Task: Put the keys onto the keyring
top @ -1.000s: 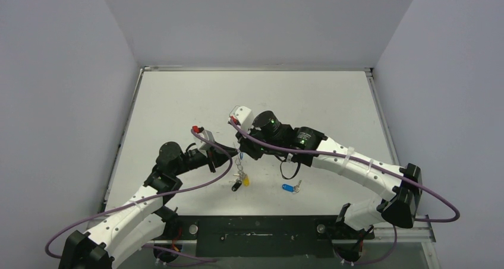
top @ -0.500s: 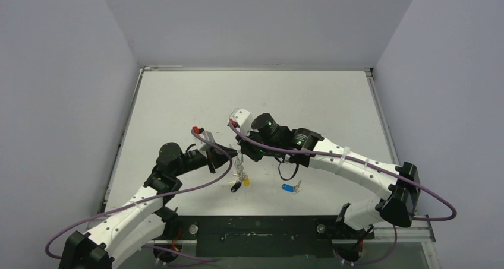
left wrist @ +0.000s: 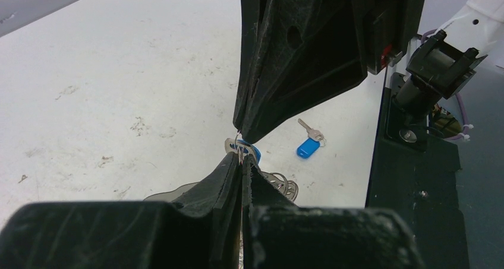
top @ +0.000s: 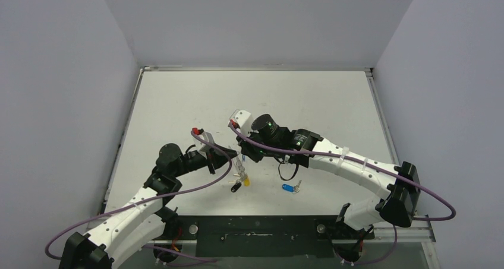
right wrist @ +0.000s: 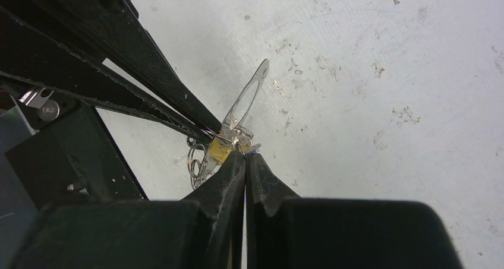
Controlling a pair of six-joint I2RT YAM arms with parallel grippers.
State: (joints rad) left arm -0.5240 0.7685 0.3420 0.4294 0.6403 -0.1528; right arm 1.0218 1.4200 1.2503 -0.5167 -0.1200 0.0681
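1. Left tool [left wrist: 241, 162] – fingers pressed together, pinching the thin wire of the keyring [right wrist: 246, 97] above the bench [top: 178, 103].
2. Right tool [right wrist: 244, 156] – fingers likewise closed, tips meeting the left tool at the keyring; we cannot tell what they pinch.
3. Yellow-headed key [right wrist: 217, 152] and black-headed key [top: 236, 186] cluster just below the tips.
4. Blue-headed key [left wrist: 309, 145] lies loose on the bench, near but apart.

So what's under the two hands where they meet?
A yellow key and a black key dangle there. They hang from the keyring.
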